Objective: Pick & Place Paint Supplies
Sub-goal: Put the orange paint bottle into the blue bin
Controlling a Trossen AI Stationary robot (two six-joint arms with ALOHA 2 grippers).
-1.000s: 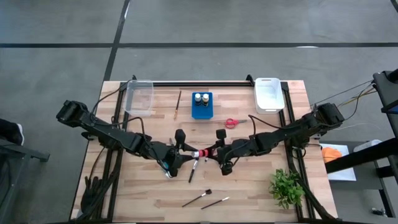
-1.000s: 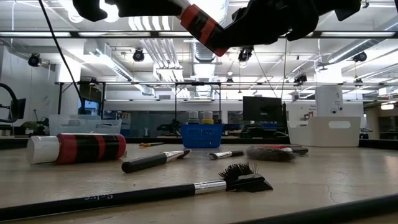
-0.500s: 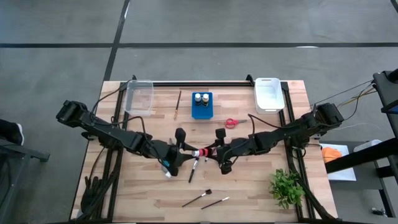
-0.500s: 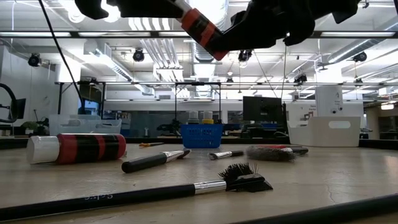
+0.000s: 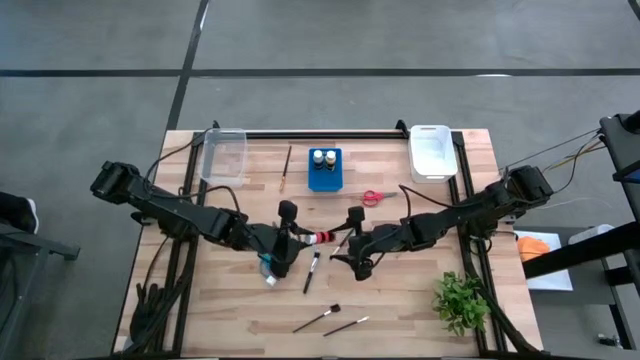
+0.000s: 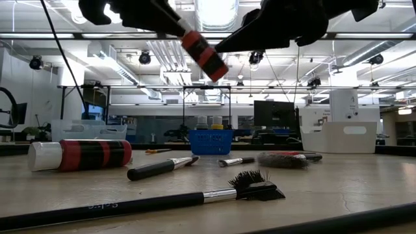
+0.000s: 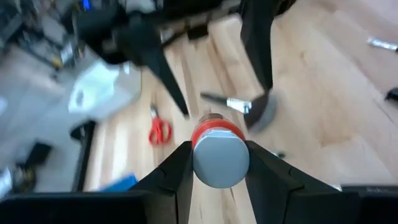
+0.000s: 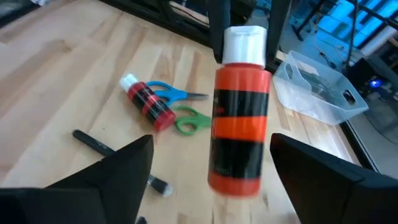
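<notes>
A red-and-black paint bottle (image 5: 318,238) with a white cap hangs above the table's middle, and my left gripper (image 5: 298,240) is shut on it. My right gripper (image 5: 342,246) stands open just to the bottle's right. In the right wrist view its fingers (image 8: 124,174) flank the bottle's red bottom end (image 8: 236,177) without touching it. A second red-and-black bottle (image 6: 79,155) lies on its side on the table beside blue scissors (image 8: 177,93) and green scissors (image 8: 186,122). My left gripper pinches the bottle at its white cap end (image 7: 221,158) between the two fingers. The fingers come slanting down from the table's left, and the bottle sticks out past them in line with them. It is lifted clear, its red bottom end (image 6: 209,64) slanting down toward my right gripper.
Dark-handled brushes (image 5: 312,270) lie below the grippers and near the front edge (image 5: 318,318). Red scissors (image 5: 372,198), a wooden brush (image 5: 288,165) and the blue holder (image 5: 324,168) lie farther back. A clear bin (image 5: 223,153), a white bin (image 5: 432,150) and a plant (image 5: 460,300) stand at the corners.
My right gripper has opened wide and let go of the bottle. My left gripper keeps its hold and has drawn the bottle a little toward the table's back. The bottle's free red end has dropped lower.
</notes>
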